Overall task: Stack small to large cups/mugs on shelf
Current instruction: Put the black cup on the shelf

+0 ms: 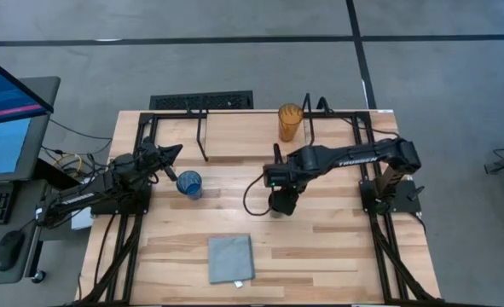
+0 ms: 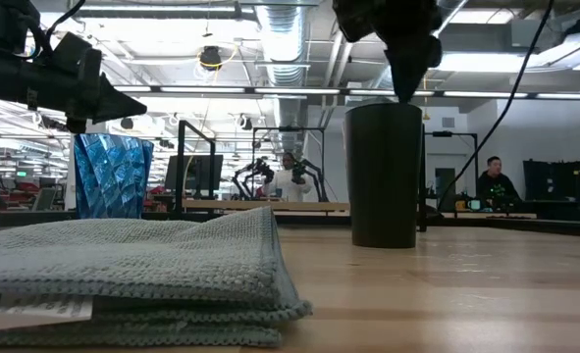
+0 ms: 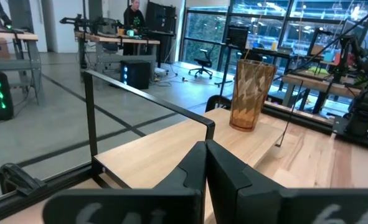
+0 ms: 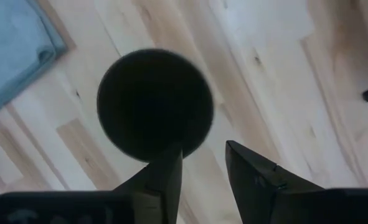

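The black cup [image 1: 281,205] stands upright on the table near its middle; it also shows in the low view [image 2: 383,176]. My right gripper [image 4: 202,165] is open right above it and points down. One finger [image 4: 168,165] is over the cup's mouth and the other [image 4: 252,174] is outside the rim. The blue cup [image 1: 188,183] stands on the table at the left. My left gripper [image 1: 171,154] is shut and empty, hovering just beyond the blue cup. The amber cup [image 1: 290,122] stands on the wooden shelf [image 1: 243,128] at the far edge. My right gripper comes at the black cup from above, its fingers on either side of the rim's wall [image 4: 184,140] on one side of the cup. I cannot tell whether either finger touches the wall. The cup stands upright on the table.
A folded grey-blue cloth [image 1: 231,258] lies near the table's front edge. The shelf's black legs [image 1: 203,136] stand behind the blue cup. There is bare tabletop at the right front [image 1: 354,256]. People sit at desks far behind the table.
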Motion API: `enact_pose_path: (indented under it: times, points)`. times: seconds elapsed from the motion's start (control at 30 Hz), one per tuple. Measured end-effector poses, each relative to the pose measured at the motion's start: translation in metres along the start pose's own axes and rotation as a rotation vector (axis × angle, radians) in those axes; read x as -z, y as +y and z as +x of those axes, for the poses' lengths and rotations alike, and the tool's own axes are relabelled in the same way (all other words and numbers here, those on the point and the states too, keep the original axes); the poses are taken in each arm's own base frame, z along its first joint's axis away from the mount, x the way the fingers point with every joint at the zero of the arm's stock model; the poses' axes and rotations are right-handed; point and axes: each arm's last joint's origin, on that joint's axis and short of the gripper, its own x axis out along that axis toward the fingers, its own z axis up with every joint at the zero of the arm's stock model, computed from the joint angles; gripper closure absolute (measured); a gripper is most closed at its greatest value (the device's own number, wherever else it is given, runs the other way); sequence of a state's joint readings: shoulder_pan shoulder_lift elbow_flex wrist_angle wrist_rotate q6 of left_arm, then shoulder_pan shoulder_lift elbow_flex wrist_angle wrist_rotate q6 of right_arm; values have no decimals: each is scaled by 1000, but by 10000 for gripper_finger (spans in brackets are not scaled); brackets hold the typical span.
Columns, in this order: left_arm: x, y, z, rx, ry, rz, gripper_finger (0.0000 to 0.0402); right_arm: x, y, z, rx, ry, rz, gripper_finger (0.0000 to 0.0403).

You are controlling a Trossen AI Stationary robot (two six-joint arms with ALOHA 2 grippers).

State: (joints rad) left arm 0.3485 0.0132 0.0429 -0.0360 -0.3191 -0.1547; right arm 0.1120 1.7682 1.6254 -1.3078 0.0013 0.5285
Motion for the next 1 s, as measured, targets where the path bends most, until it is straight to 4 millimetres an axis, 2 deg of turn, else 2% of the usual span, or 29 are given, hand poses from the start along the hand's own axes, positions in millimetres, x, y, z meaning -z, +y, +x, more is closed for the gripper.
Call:
enact_pose_path:
  times: [0.1, 0.23, 0.63, 1.0]
  points:
    - [0, 0, 0, 0, 0, 0, 401, 4, 2, 11, 7, 14, 16, 261]
    - [0, 0, 0, 0, 0, 0, 401, 5, 1, 16, 11, 20, 21, 262]
    - [0, 0, 0, 0, 0, 0, 401, -2, -3, 43, 5, 13, 49, 271]
    - [0, 0, 0, 0, 1, 17, 401, -7, -11, 44, -18, 3, 32, 307]
